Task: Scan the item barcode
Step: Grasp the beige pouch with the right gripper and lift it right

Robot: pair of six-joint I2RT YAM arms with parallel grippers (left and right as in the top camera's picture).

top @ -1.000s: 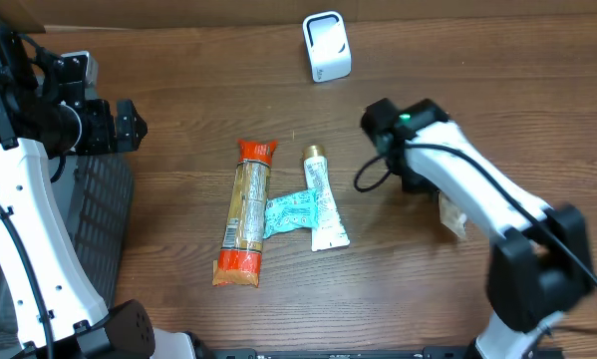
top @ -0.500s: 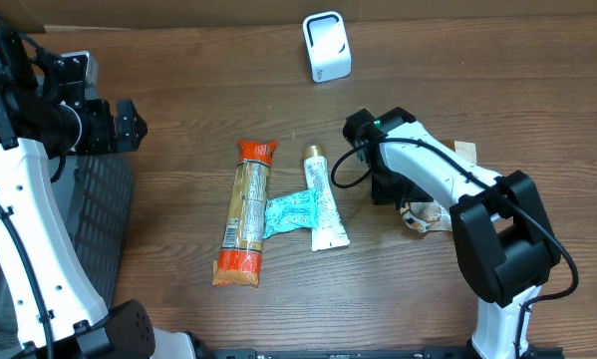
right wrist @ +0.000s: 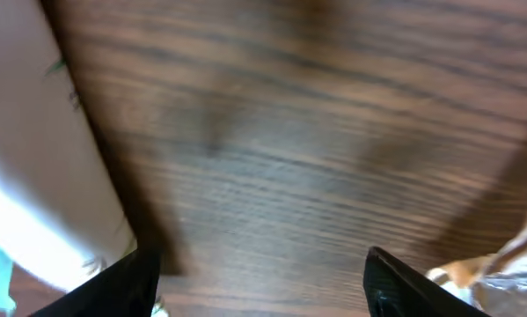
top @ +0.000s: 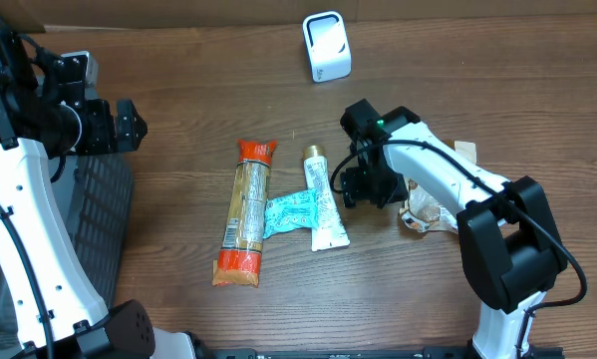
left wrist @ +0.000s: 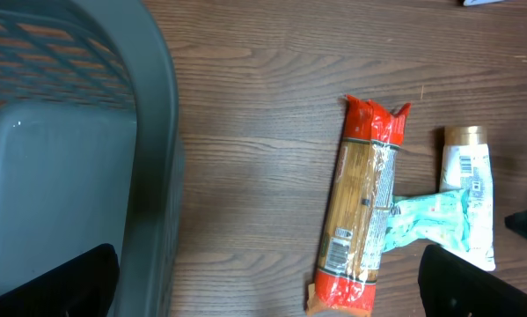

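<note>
The white barcode scanner (top: 326, 46) stands at the back of the table. In the middle lie a long pasta packet (top: 248, 211) with orange ends, a teal sachet (top: 293, 211) and a white tube (top: 323, 199) with a gold cap. A crinkly clear packet (top: 433, 214) lies to the right of them. My right gripper (top: 368, 187) hangs open between the tube and that packet, with only bare wood between its fingers (right wrist: 263, 291). The tube's white edge (right wrist: 43, 176) shows at its left. My left gripper (top: 129, 125) is open and empty at the far left, its fingers (left wrist: 263, 295) wide apart.
A grey mesh basket (top: 99, 229) stands at the left edge, below my left arm, and fills the left of the left wrist view (left wrist: 69, 132). The pasta packet (left wrist: 364, 211) lies to its right on the wood there.
My right gripper has opened and let go of the crinkly packet, which now lies on the table. The gripper has shifted left toward the tube. The left arm has not moved.
</note>
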